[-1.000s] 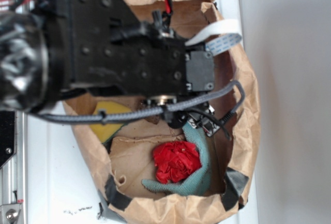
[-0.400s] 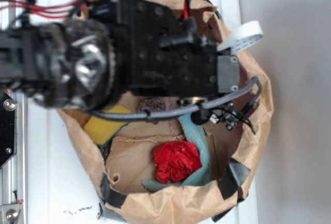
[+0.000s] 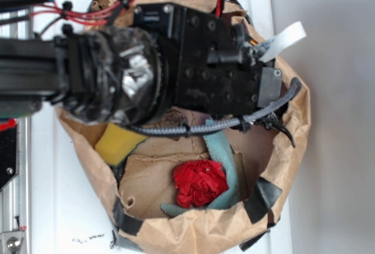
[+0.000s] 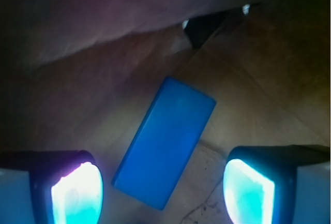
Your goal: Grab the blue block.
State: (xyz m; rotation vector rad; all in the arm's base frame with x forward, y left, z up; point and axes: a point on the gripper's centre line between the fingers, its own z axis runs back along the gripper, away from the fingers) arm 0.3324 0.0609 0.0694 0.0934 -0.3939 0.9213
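Step in hand: the approach — the gripper (image 4: 160, 193) hangs over the blue block (image 4: 164, 141) and, as I judge it, nothing has been taken up yet.

Blue block: in the wrist view it lies flat on the brown paper floor of the paper bag (image 3: 275, 166), its long side running on a slant from lower left to upper right. The exterior view does not show it; the arm's black body covers that part of the bag.

Gripper: spread wide, with the two fingertips (image 4: 77, 193) glowing at the bottom corners of the wrist view. The lower end of the block sits between them and touches neither.

Alignment: the block's lower end lies nearer the left fingertip than the right one, and its long axis is tilted against the line joining the two tips.

Other contents: a yellow sponge (image 3: 117, 141) by the left wall of the bag, a crumpled red cloth (image 3: 200, 182) in the middle, and a pale teal knitted cloth (image 3: 221, 154) curling round it — all apart from where the gripper points.

Next move, as a judgement: turn the wrist a little so the jaws close across the block's narrow width, centre over its middle, go down until the tips straddle it, then close.

Watch for: the bag wall close above the block in the wrist view — a tip could catch the paper.
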